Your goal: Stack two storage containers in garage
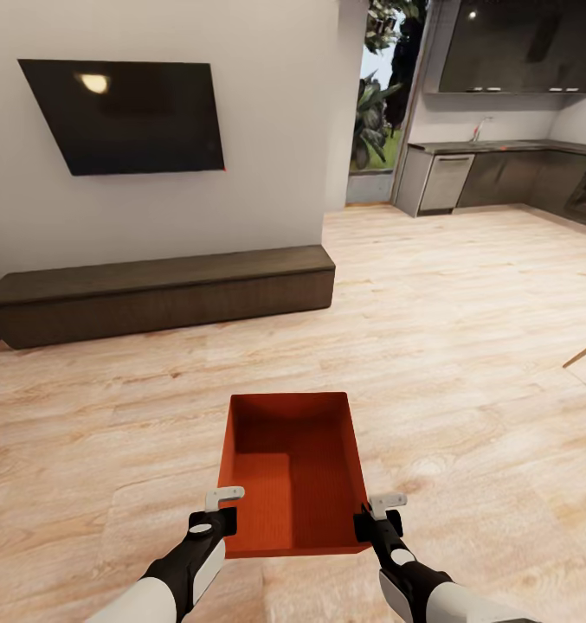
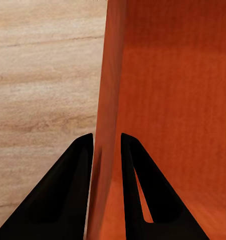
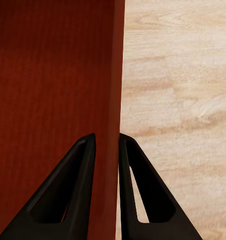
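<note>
A: What do you see from the head camera?

B: An orange-red open-top plastic bin [image 1: 293, 472] is held up in front of the robot, above the pale wood-plank floor [image 1: 466, 346]; the left gripper [image 1: 213, 519] grips the bin's left side wall near the close corner; the right gripper [image 1: 377, 519] grips the right side wall the same way; the bin looks empty inside.

A: And the room?

B: It is the living room; a flat black TV [image 1: 128, 117] hangs on the white wall; a long low dark-brown wooden cabinet [image 1: 158, 294] sits under it on the floor; far off to the right are grey kitchen cabinets [image 1: 500, 177]; green plants [image 1: 375, 104] show through a gap beside the wall; a thin wooden leg [image 1: 584, 353] pokes in at the right edge.

A: What about the left wrist camera?

B: Two black fingers [image 2: 67, 195] pinch the bin's thin orange-red wall [image 2: 105, 100]; one finger is outside, one is inside; the jaws are squeezed onto the wall; the pale floor shows past the outer finger.

A: And the right wrist camera?

B: Same thing; black fingers [image 3: 72, 195] sit on both sides of the bin wall [image 3: 118, 75], pinching it tight; the dark red inside of the bin is on one side and the pale wood floor on the other.
</note>
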Robot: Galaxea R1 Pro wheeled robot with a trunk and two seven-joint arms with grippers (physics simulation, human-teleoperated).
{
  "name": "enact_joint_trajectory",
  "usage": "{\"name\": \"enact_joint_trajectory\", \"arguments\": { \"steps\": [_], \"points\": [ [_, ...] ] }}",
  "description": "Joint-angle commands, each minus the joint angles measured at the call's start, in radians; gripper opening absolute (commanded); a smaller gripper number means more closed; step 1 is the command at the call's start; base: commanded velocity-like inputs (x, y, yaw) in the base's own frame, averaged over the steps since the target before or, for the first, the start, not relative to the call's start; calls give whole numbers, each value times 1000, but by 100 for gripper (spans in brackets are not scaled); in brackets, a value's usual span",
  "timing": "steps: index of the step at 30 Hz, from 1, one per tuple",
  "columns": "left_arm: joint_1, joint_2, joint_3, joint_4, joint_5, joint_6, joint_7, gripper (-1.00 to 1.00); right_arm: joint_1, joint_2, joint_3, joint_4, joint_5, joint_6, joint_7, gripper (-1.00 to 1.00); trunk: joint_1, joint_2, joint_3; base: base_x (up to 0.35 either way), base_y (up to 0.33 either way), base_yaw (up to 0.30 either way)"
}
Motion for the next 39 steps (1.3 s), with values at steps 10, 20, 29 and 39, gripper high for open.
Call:
{"name": "enact_joint_trajectory", "arguments": {
  "steps": [10, 20, 29, 39],
  "points": [
    [0, 6, 10, -2, -4, 6, 15, -100, -2, 0, -30, 0, -10, -5, -22, -100, 4, -7, 12, 0, 0, 0],
    [0, 6, 10, -2, -4, 6, 15, -100, -1, 0, -30, 0, -10, -5, -22, -100, 42, -77, -3, 0, 0, 0],
    [0, 6, 10, -2, -4, 6, 15, -100, -1, 0, -30, 0, -10, -5, -22, -100, 46, -84, 8, 0, 0, 0],
    [0, 6, 10, -2, -4, 6, 15, -100, -1, 0, -30, 0, -10, -5, -22, -100, 46, -84, 24, 0, 0, 0]
  ]
}}
